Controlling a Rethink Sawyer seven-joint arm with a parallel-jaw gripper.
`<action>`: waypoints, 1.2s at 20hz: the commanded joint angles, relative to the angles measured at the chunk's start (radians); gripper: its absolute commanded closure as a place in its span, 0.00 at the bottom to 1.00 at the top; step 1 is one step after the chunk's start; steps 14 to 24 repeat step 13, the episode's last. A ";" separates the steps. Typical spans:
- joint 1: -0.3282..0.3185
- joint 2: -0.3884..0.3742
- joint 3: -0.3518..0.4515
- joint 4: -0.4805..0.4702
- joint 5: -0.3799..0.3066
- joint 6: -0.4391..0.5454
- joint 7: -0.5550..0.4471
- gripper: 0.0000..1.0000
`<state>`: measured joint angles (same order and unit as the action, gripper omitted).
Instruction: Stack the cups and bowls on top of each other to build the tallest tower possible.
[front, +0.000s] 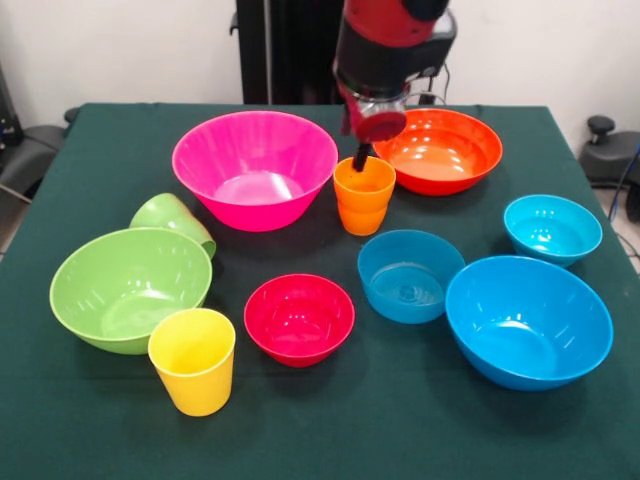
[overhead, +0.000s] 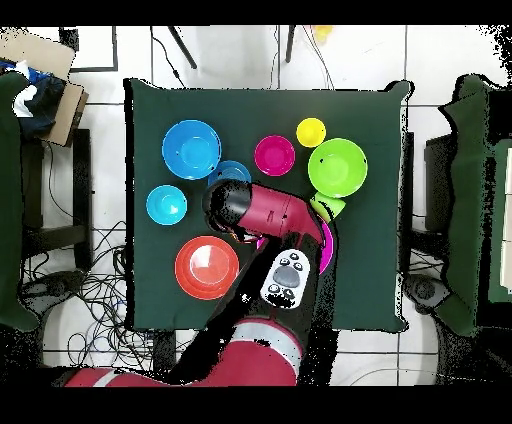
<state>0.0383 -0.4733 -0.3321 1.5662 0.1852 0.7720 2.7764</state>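
Observation:
My gripper (front: 362, 152) hangs right over the orange cup (front: 363, 198), its tip at the cup's rim; it is open. The cup stands upright between the pink bowl (front: 255, 165) and the orange bowl (front: 440, 150). The green cup (front: 172, 218) lies tilted against the light green bowl (front: 128, 288). The yellow cup (front: 192, 360) stands at the front, with the red bowl (front: 298, 318) beside it. A small blue bowl (front: 410, 275), a small cyan bowl (front: 552, 228) and the large blue bowl (front: 528, 320) sit on the right. In the overhead view the arm (overhead: 270, 210) hides the orange cup.
All things stand on a dark green cloth-covered table (front: 100, 440). In the overhead view, other green-covered tables flank the table (overhead: 150, 300) on both sides, a cardboard box (overhead: 45, 85) sits at the upper left and cables lie on the floor.

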 joint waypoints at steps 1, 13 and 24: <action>0.014 -0.031 0.044 0.001 0.035 0.087 0.132 0.00; 0.039 0.000 0.014 0.019 0.066 0.008 0.168 0.00; 0.039 0.000 0.014 0.019 0.066 0.008 0.168 0.00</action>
